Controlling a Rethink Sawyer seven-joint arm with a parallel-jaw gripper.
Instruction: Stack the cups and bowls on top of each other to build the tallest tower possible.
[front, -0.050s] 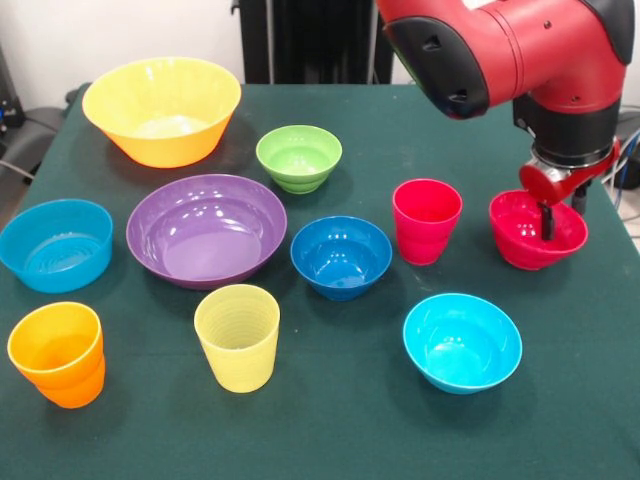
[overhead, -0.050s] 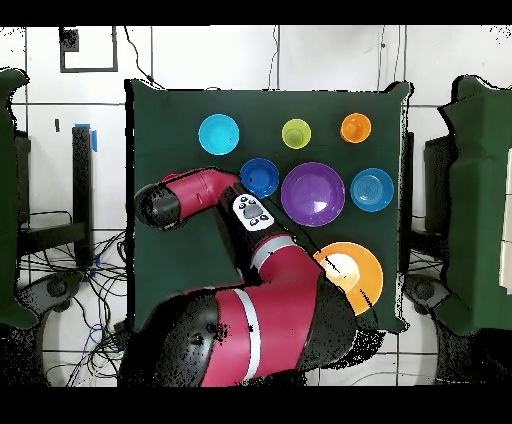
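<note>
Currently gripper (front, -0.050s: 553, 212) sits low at red bowl (front, -0.050s: 535, 235), one dark finger inside rim; opening and hold unclear, can't tell. Red cup (front, -0.050s: 427, 220) stands apart, beside blue bowl (front, -0.050s: 341, 256). You risk glossy wall slipping, bowl tipping.

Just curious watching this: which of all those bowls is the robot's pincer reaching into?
The red bowl, beside the red cup. The pincer dips inside its rim; every other bowl sits untouched.
</note>
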